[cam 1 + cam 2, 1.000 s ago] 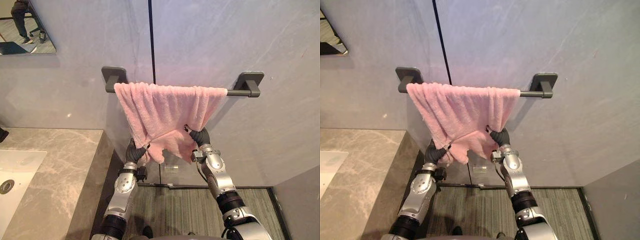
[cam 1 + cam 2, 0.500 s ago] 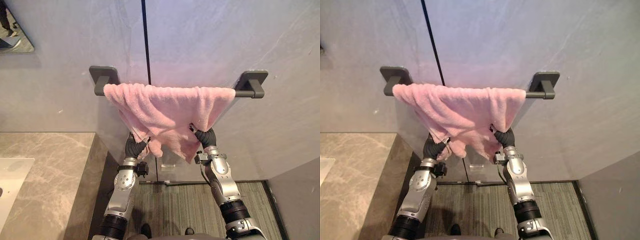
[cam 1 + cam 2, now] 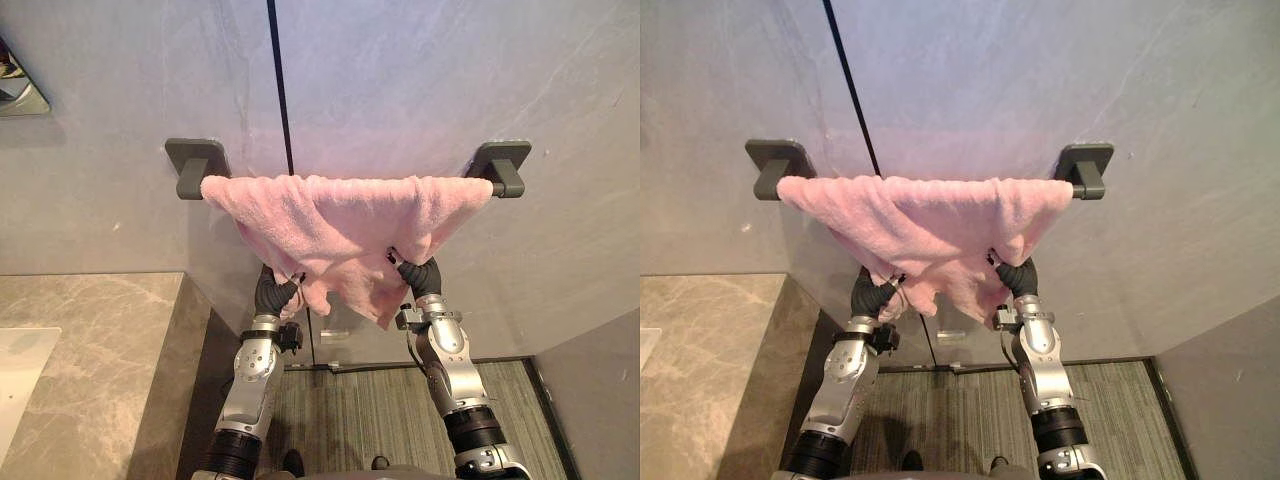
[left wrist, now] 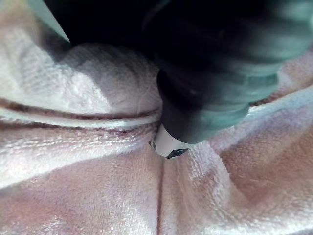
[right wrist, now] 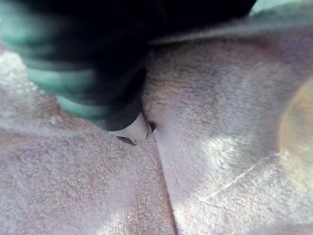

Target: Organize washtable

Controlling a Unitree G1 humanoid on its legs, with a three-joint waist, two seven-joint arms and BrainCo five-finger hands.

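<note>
A: What's in the scene?
B: Grey wall [image 3: 420, 70], with a marble counter [image 3: 100, 340] at lower left. A dark towel bar [image 3: 192, 166] is fixed to the wall. The pink towel [image 3: 340, 215] is draped over it from bracket to bracket and sags in the middle.
A: Robot hands?
B: Left robot hand [image 3: 270, 294] and right robot hand [image 3: 425, 278] are both up under the towel's hanging edge, buried in cloth. Can't tell the grip on either.
</note>
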